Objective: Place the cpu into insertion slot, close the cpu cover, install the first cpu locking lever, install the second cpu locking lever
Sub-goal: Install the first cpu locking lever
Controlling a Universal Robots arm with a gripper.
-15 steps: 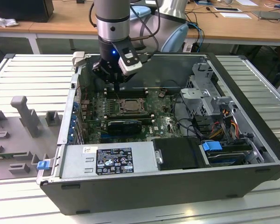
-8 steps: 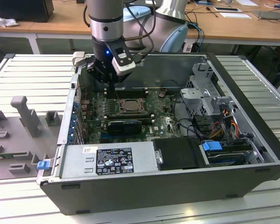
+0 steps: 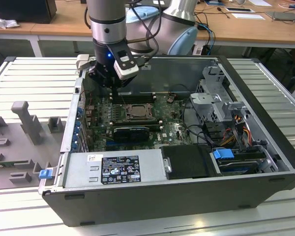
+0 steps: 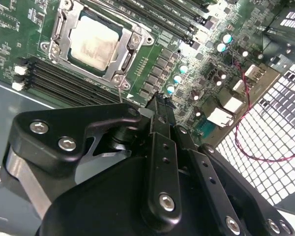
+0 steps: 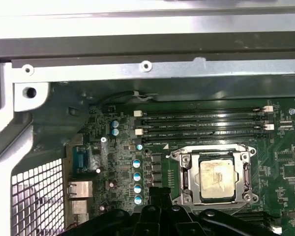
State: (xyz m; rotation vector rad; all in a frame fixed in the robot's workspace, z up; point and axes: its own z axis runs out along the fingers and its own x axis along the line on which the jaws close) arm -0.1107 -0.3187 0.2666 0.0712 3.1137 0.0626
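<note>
The cpu [image 5: 218, 177] [image 4: 93, 42] lies flat in the insertion slot [image 3: 135, 112], its pale metal top showing through the window of the cpu cover [image 5: 186, 169] [image 4: 130, 42]. The cover is folded down over the chip. A thin wire lever [image 4: 119, 91] runs along one side of the socket. My gripper [image 4: 160, 104] [image 5: 157, 192] hangs above the motherboard [image 3: 169, 129], apart from the socket and off to the side nearest the case's rear wall. Its black fingers are shut together with nothing between them. In the exterior view the gripper [image 3: 112, 81] is above the board's back left part.
Black memory slots [image 5: 201, 123] flank the socket on two sides. Capacitors [image 5: 136, 177] and rear ports [image 5: 81, 189] lie by the perforated rear wall [image 4: 280, 128]. A power supply [image 3: 115, 169], drive cage [image 3: 214, 101] and cables [image 3: 231, 135] crowd the case.
</note>
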